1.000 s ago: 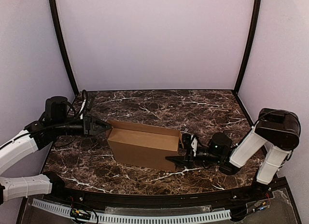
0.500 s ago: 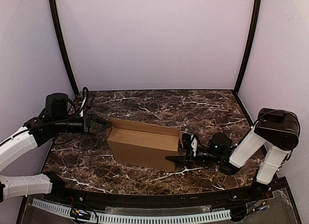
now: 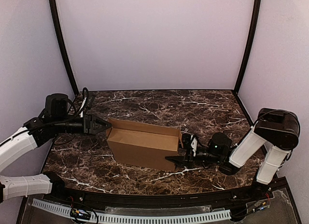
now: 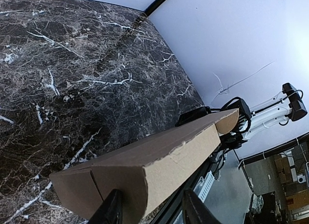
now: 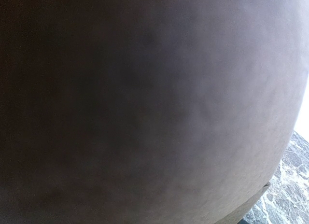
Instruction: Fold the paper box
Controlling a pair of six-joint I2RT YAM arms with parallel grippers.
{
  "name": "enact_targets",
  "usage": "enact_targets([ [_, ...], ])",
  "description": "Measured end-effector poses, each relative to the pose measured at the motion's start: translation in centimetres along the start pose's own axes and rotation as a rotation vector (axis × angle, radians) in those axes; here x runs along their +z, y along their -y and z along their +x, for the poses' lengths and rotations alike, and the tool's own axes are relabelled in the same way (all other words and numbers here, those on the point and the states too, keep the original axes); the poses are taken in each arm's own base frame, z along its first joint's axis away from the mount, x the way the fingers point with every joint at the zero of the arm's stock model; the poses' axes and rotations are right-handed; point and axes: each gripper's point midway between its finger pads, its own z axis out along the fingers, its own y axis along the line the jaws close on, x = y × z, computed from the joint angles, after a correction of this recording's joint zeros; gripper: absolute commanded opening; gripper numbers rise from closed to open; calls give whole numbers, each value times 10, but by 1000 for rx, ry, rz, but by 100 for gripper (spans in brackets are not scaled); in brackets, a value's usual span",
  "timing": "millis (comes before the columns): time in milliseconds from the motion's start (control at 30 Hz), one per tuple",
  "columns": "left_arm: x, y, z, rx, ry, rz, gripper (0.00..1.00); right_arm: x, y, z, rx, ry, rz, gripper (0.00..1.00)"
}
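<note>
Top external view: the paper box (image 3: 144, 144) lies in the middle of the marble table (image 3: 203, 108), nearer the front edge, open side up. The left gripper (image 3: 106, 126) reaches its left end; the right gripper (image 3: 181, 150) is at its right end, fingers apart, grip unclear.

Left wrist view: the left gripper (image 4: 150, 197) is partly open, the box's (image 4: 159, 159) near corner between its fingers (image 4: 112, 209) with a gap on one side.

Right wrist view: blurred brown cardboard (image 5: 145, 108) fills almost everything; marble (image 5: 289, 190) shows at the lower right corner.

Brown paper box (image 3: 142, 144) (white-veined dark table (image 3: 203, 105))
</note>
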Motion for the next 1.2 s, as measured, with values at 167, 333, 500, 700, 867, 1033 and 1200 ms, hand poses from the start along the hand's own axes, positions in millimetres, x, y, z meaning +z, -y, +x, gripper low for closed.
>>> enact_targets([
  [167,0,-3,5,-3,-6,-5,40,1,0,0,0,-2,0,61],
  [333,-1,-2,7,-8,-7,-3,39,2,1,0,-2,-4,-1,61],
  [500,-1,-2,7,-15,-7,-2,39,3,2,0,-3,-5,-1,61],
  [700,-1,-2,7,-13,-6,-4,38,4,2,0,-2,-5,-1,61],
  [867,-1,-5,9,2,-12,-16,36,4,2,0,-2,-5,-1,61],
  [1033,-2,-13,16,18,-37,-57,31,4,2,0,-2,-5,-1,61],
  [1200,-2,-20,22,20,-54,-86,30,4,2,0,-2,-5,-1,62],
])
